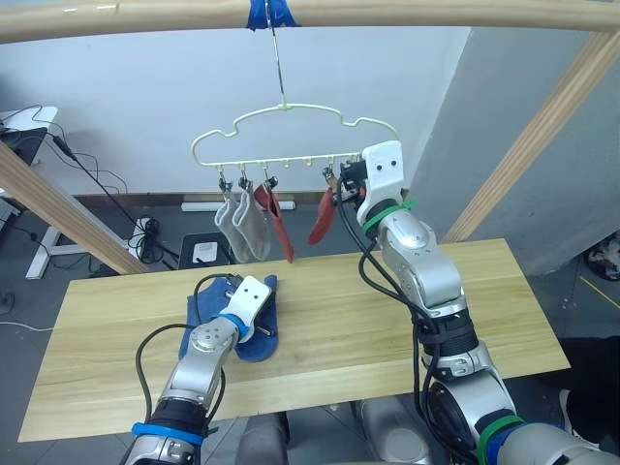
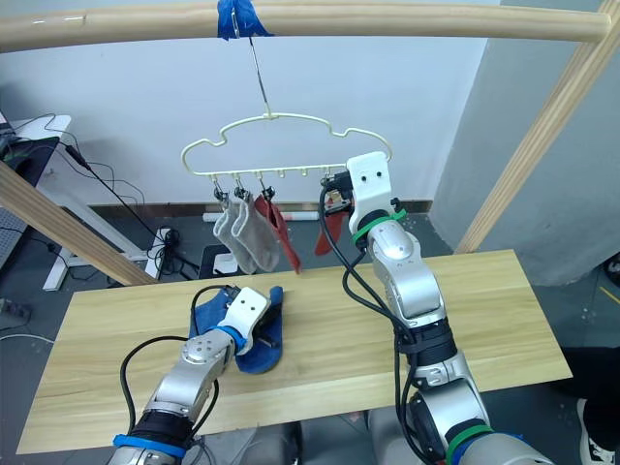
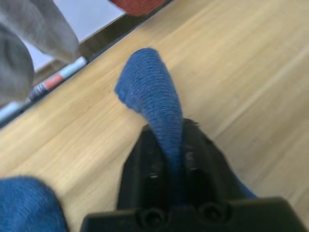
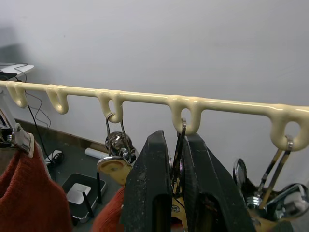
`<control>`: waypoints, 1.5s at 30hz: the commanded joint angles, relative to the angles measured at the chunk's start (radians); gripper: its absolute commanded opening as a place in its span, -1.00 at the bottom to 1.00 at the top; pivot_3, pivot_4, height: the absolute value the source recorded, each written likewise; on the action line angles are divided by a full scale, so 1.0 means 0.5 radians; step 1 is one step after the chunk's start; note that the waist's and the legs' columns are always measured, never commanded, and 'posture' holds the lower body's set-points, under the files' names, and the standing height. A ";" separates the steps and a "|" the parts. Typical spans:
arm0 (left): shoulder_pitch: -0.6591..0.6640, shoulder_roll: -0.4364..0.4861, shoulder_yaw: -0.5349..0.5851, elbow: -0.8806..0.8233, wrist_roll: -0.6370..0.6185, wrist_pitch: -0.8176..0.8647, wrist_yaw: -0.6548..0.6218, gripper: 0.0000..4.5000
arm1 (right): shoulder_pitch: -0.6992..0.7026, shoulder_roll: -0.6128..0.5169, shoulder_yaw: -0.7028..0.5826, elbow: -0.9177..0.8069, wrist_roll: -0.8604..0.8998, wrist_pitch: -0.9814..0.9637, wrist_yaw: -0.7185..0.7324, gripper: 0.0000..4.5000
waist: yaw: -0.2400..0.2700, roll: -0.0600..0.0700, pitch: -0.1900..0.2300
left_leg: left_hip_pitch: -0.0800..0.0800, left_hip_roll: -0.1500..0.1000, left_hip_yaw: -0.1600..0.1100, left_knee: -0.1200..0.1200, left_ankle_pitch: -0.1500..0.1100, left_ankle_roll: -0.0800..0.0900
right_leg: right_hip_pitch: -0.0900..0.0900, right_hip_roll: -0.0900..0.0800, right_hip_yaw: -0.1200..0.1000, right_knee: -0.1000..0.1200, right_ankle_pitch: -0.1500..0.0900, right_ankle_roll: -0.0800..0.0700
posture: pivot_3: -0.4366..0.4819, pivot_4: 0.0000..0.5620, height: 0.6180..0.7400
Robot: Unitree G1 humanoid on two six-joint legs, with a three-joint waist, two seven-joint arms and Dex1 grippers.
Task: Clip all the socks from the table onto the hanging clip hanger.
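Observation:
The pale yellow clip hanger (image 1: 291, 111) hangs by its hook from the top pole. Two grey socks (image 1: 244, 225) and a rust-red sock (image 1: 276, 221) hang from its left clips. A second rust-red sock (image 1: 322, 218) hangs beneath my right gripper (image 1: 339, 184), which is shut on a metal clip (image 4: 177, 166) at the hanger's bar. On the table (image 1: 387, 310), my left gripper (image 3: 175, 145) is shut on a blue sock (image 3: 149, 92), whose cuff sticks out past the fingers. Another blue sock (image 1: 199, 305) lies just beside it to the left.
Slanted wooden frame poles (image 1: 58, 208) rise at both sides, and a horizontal pole (image 1: 436, 12) carries the hanger. Bare clips (image 4: 116, 145) hang next to my right gripper. Cables and a power strip (image 1: 145, 237) lie on the floor behind the table.

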 commanded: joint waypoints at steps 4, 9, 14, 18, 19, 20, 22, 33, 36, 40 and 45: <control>-0.222 -0.064 -0.206 -0.274 -0.096 -0.333 -0.404 -1.00 | -0.017 0.001 -0.004 -0.115 0.004 0.001 -0.003 -1.00 | 0.013 0.000 0.000 | -0.003 -0.002 0.000 0.000 0.000 0.000 | 0.000 -0.003 -0.001 -0.002 0.000 0.000 | -0.51 -0.28 1.00; -0.438 -0.195 -0.251 -0.229 -0.018 -0.361 -0.331 -1.00 | -0.025 0.004 -0.002 -0.110 0.006 0.006 0.001 -1.00 | -0.001 0.000 0.000 | -0.003 -0.003 0.000 -0.001 0.000 0.000 | 0.000 -0.003 0.000 -0.002 0.001 0.001 | -0.50 -0.29 1.00; -0.574 -0.282 -0.234 -0.082 0.082 -0.431 -0.163 -1.00 | -0.027 0.007 0.007 -0.108 0.009 0.008 0.011 -1.00 | -0.008 0.000 0.000 | -0.002 -0.001 0.000 -0.002 0.000 0.000 | 0.000 0.000 0.000 -0.002 0.001 0.001 | -0.51 -0.29 1.00; -0.639 -0.320 -0.226 -0.042 0.114 -0.492 -0.094 -1.00 | -0.027 0.004 0.005 -0.110 0.010 0.013 0.017 -1.00 | 0.000 0.000 0.000 | -0.002 -0.002 0.000 -0.001 0.000 0.000 | 0.000 0.000 0.001 -0.002 0.001 0.001 | -0.52 -0.28 1.00; -0.650 -0.324 -0.226 -0.035 0.130 -0.511 -0.070 -1.00 | -0.027 0.004 0.004 -0.110 0.011 0.015 0.018 -1.00 | 0.001 0.000 0.000 | -0.003 -0.002 0.000 -0.001 0.000 0.000 | 0.000 0.000 0.000 -0.002 0.001 0.001 | -0.52 -0.28 1.00; -0.659 -0.325 -0.229 -0.026 0.141 -0.521 -0.060 -1.00 | -0.027 0.004 0.004 -0.111 0.011 0.016 0.020 -1.00 | 0.001 0.000 0.000 | -0.003 -0.002 0.000 -0.001 0.000 0.000 | 0.000 0.000 0.000 -0.002 0.001 0.002 | -0.52 -0.28 1.00; -0.669 -0.323 -0.242 -0.009 0.159 -0.543 -0.059 -1.00 | -0.024 0.005 0.004 -0.112 0.011 0.018 0.021 -1.00 | 0.000 0.000 0.000 | -0.003 -0.002 0.000 -0.001 0.000 0.000 | 0.000 0.000 0.000 -0.002 0.001 0.002 | -0.52 -0.28 1.00; -0.793 -0.334 -0.256 0.125 0.290 -0.681 0.014 -1.00 | -0.017 0.014 0.000 -0.126 0.021 0.055 0.022 -1.00 | 0.000 0.000 0.000 | -0.003 -0.002 0.000 -0.001 0.000 0.000 | 0.000 0.000 0.000 -0.002 0.001 0.002 | -0.53 -0.28 1.00; -0.818 -0.336 -0.253 0.160 0.295 -0.693 0.020 -1.00 | -0.018 0.015 0.000 -0.126 0.025 0.063 0.025 -1.00 | -0.001 0.000 0.000 | -0.002 -0.002 0.000 -0.001 0.000 0.000 | 0.000 0.000 0.000 -0.002 0.001 0.002 | -0.53 -0.28 1.00; -0.846 -0.333 -0.241 0.192 0.301 -0.716 0.040 -1.00 | -0.023 0.020 0.002 -0.119 0.027 0.071 0.026 -1.00 | 0.000 0.000 0.000 | -0.003 -0.002 0.000 -0.002 0.000 0.000 | 0.000 0.000 0.000 -0.002 0.001 0.002 | -0.53 -0.27 1.00; -0.873 -0.335 -0.235 0.225 0.300 -0.717 0.041 -1.00 | -0.022 0.024 0.000 -0.117 0.030 0.079 0.026 -1.00 | -0.001 0.000 0.000 | -0.003 -0.002 0.000 -0.001 0.000 0.000 | 0.000 0.000 0.000 -0.002 0.001 0.002 | -0.53 -0.27 1.00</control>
